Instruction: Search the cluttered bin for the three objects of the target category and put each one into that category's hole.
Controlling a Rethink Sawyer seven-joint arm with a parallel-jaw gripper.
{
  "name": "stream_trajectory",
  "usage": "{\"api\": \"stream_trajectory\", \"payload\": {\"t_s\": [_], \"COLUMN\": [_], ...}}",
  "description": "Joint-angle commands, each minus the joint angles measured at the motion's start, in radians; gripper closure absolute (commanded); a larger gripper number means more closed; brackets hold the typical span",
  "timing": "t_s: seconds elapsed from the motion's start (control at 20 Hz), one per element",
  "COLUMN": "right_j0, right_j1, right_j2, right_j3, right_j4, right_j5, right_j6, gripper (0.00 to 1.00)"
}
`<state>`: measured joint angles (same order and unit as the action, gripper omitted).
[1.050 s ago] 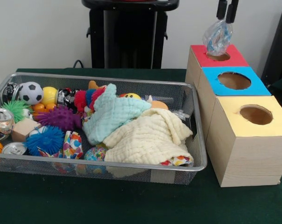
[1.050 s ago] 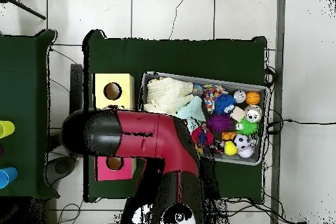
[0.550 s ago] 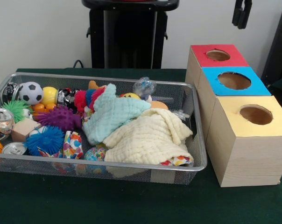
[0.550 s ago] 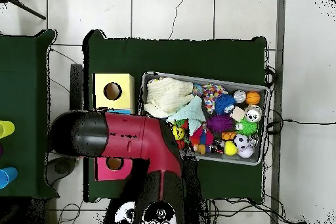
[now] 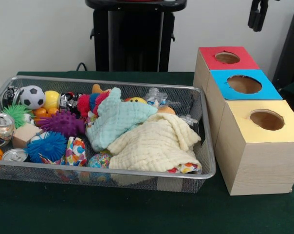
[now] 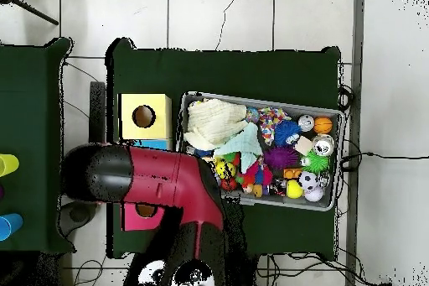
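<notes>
Below the empty, near-closed fingers (image 5: 255, 19): red box (image 5: 228, 58); clear plastic item (image 5: 157, 97) lies near far wall in bin (image 5: 205, 146).

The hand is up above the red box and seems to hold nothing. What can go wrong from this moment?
1. The crumpled clear plastic piece lies close to the far wall of the bin, beside the mint cloth. The hand might snag mesh or cloth when reaching for it.
2. The cream cloth covers much of the bin, so targets may stay hidden.
</notes>
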<state>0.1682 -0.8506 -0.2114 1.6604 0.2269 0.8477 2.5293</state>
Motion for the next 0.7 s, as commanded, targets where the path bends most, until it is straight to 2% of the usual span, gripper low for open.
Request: {"api": "stream_trajectory", "payload": {"t_s": [0.05, 0.2, 0.3, 0.45, 0.6, 0.7], "right_j0": [0.027, -0.026, -0.077, -0.129, -0.187, -0.193], "right_j1": [0.081, 0.081, 0.069, 0.058, 0.090, 0.104], "right_j2": [-0.148, -0.141, -0.105, -0.060, 0.007, 0.026], "right_j3": [-0.021, -0.020, 0.011, 0.058, 0.117, 0.123], "right_j4": [-0.188, -0.252, -0.251, -0.236, -0.221, -0.227], "right_j5": [-0.001, -0.066, -0.098, -0.121, -0.218, -0.253], "right_j6": [0.170, 0.040, -0.011, -0.025, -0.036, -0.029], "gripper": [1.00, 1.00, 1.00, 1.00, 1.00, 1.00]}}
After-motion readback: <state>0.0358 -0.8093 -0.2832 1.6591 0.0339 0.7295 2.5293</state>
